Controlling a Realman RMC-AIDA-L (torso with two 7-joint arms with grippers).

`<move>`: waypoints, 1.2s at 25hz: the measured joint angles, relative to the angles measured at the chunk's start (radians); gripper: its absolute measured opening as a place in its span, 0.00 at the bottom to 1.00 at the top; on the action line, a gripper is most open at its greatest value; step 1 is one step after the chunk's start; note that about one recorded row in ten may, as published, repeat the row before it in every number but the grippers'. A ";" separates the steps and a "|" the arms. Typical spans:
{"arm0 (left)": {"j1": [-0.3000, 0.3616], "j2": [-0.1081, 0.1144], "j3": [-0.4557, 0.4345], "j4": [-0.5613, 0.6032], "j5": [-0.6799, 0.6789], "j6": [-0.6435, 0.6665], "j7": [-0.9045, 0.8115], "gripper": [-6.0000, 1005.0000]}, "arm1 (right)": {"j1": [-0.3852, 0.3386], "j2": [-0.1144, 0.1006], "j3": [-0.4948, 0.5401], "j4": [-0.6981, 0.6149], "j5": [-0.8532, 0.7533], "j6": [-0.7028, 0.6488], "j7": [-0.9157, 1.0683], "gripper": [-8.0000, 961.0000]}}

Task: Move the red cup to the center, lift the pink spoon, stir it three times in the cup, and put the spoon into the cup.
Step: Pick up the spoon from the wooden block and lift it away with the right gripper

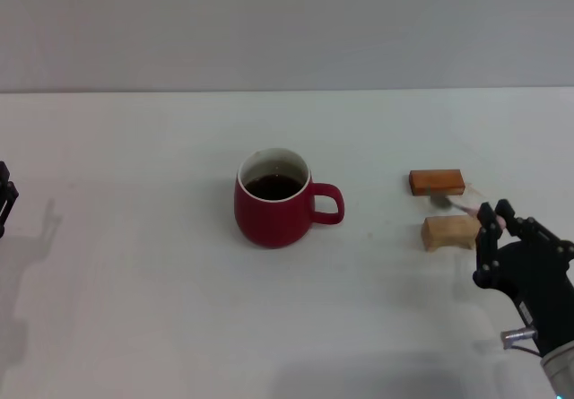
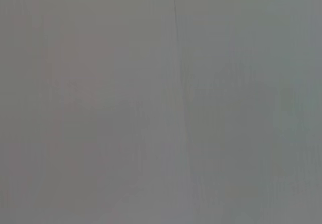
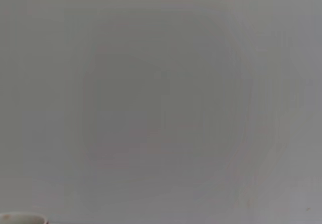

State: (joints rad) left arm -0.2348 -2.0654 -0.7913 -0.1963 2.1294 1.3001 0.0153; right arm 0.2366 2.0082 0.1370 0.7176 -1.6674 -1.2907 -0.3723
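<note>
The red cup [image 1: 273, 211] stands upright in the middle of the white table [image 1: 134, 148], holding dark liquid, its handle pointing right. The pink spoon [image 1: 468, 208] lies to the right of the cup, across the gap between two wooden blocks, its grey bowl toward the far block. My right gripper [image 1: 497, 212] is closed on the spoon's near handle end, and the pink tip shows between its fingers. My left gripper [image 1: 4, 200] is parked at the table's far left edge. The left wrist view shows only a blank surface. The right wrist view adds a sliver of pale rim [image 3: 20, 218].
A reddish-brown wooden block [image 1: 437, 182] and a lighter wooden block [image 1: 451, 231] sit right of the cup, about a cup's width from its handle. A plain wall rises behind the table's far edge.
</note>
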 joint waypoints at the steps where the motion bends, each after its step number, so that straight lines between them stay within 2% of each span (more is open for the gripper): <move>1: 0.000 0.000 0.000 0.000 0.000 0.000 0.000 0.84 | -0.001 -0.005 0.002 0.011 0.000 -0.004 -0.009 0.15; 4: 0.000 0.000 0.000 0.000 0.001 0.002 0.000 0.84 | 0.000 -0.020 0.005 0.034 -0.003 -0.017 -0.021 0.15; 16: -0.004 0.001 0.000 0.000 0.001 0.004 0.000 0.84 | 0.014 -0.045 0.008 0.054 -0.029 -0.075 -0.022 0.14; 27: -0.002 0.001 -0.002 0.001 0.001 0.003 0.000 0.84 | 0.032 -0.065 0.009 0.061 -0.048 -0.222 -0.022 0.14; 30: -0.001 0.001 -0.004 0.002 0.001 0.000 0.000 0.84 | 0.049 -0.078 0.011 0.082 -0.076 -0.253 -0.022 0.14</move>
State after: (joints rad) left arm -0.2362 -2.0647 -0.7954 -0.1947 2.1308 1.2999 0.0153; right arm 0.2858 1.9298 0.1482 0.7991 -1.7431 -1.5434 -0.3943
